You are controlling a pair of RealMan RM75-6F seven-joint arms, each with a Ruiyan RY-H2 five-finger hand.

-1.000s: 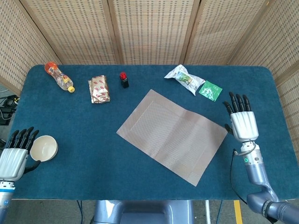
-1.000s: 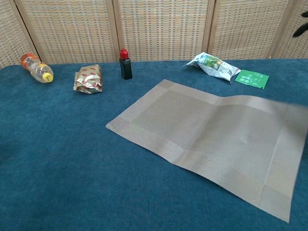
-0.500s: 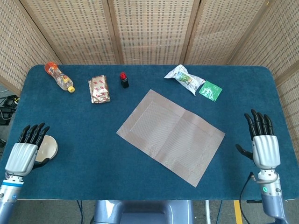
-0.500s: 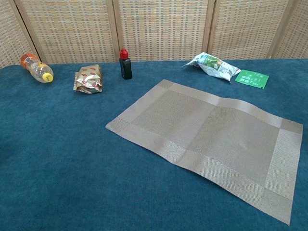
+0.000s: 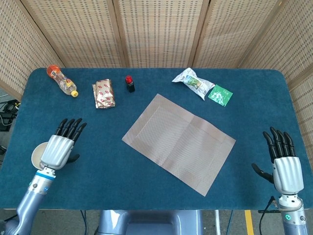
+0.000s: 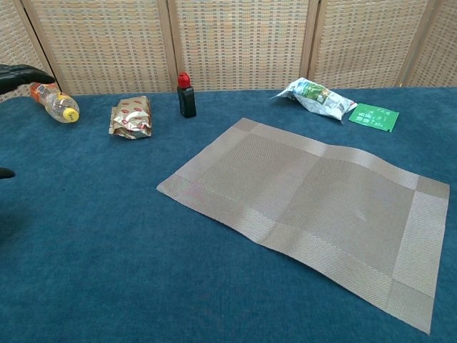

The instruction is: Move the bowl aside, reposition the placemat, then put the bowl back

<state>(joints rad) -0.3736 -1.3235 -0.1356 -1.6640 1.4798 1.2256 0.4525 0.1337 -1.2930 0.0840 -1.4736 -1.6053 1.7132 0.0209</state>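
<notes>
Since the earlier frame the left hand [image 5: 59,148] had swung up and inward over the bowl [image 5: 37,152], and the right hand [image 5: 285,165] had drawn back to the tabletop's [image 5: 98,171] near right corner. In the head view the bowl sat at the near left edge, well apart from the mat [image 5: 179,142], seemingly parked there to free it. Left fingers [image 5: 70,128] were spread flat, gripping nothing; right fingers [image 5: 278,143] likewise extended and empty. The mat lay skewed mid-table.

In the chest view only dark left fingertips [image 6: 21,74] showed at the left edge; the mat [image 6: 314,214] lay flat.
</notes>
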